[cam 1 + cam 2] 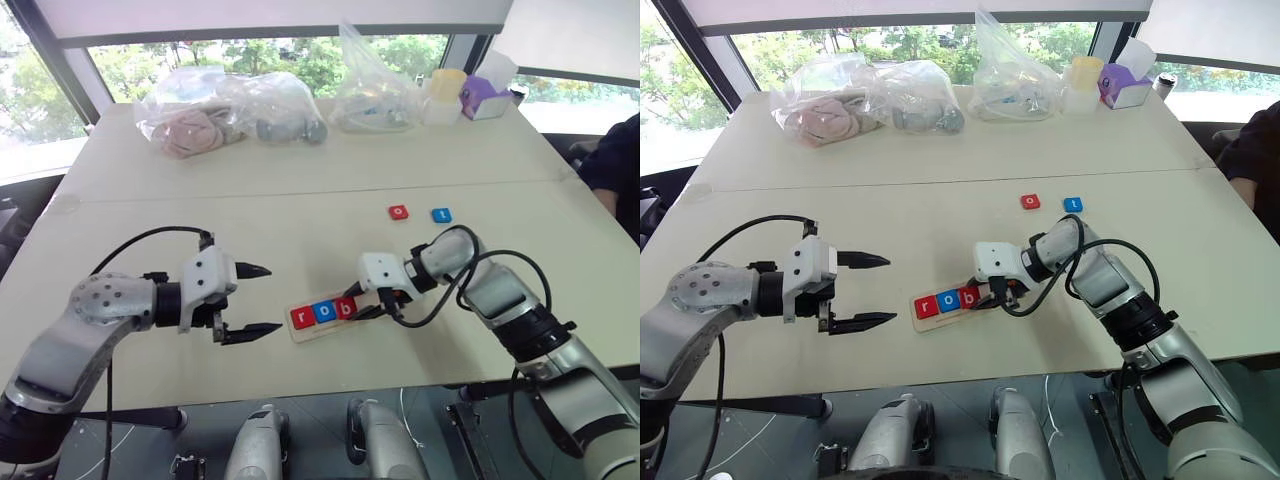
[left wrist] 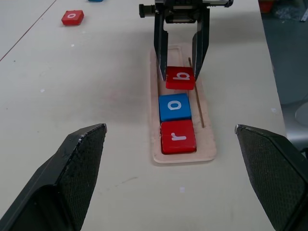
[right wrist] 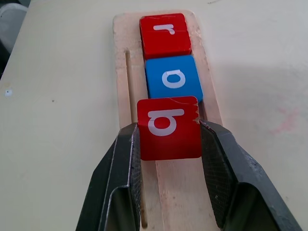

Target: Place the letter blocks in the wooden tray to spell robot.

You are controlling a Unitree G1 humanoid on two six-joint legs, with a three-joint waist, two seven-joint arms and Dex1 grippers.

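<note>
Gripping the red b block point(image 3: 168, 127), right fingers point(image 3: 126, 168) over wooden tray point(image 3: 123, 57).

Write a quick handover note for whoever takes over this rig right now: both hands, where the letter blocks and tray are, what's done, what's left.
Left hand: open, holding nothing, hovering beside the wooden tray.
Right hand: shut on the red b block, holding it over the tray's third slot, right after the blue o block.
Done: red r block and blue o sit in the tray.
Left: set b down and release it, then fetch the red o block and blue t block, both lying loose on the table beyond the tray.
</note>
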